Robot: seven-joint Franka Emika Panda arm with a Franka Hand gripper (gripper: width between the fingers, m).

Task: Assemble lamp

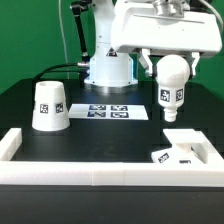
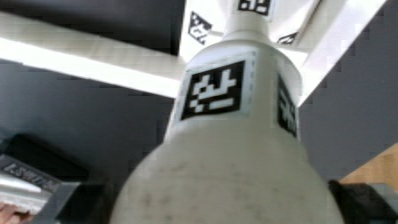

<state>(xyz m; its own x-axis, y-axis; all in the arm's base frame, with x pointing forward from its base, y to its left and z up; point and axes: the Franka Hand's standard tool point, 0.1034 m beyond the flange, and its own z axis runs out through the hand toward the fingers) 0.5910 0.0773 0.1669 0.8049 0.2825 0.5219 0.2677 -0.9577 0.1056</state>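
Observation:
My gripper (image 1: 172, 62) is shut on the ball-shaped bulb (image 1: 172, 85) and holds it in the air, stem down, over the exterior view's right side of the table. In the wrist view the bulb (image 2: 222, 140) fills the frame, its tag facing the camera and its stem pointing away toward the flat square base (image 2: 249, 25). The base (image 1: 184, 153) stands upright in the front right corner against the rails. The cone shade (image 1: 49, 106) stands on the table at the exterior view's left.
The marker board (image 1: 112, 112) lies flat at mid-table behind the bulb. White border rails (image 1: 90, 171) run along the front edge and both front corners. The arm's white base (image 1: 108, 68) stands at the back.

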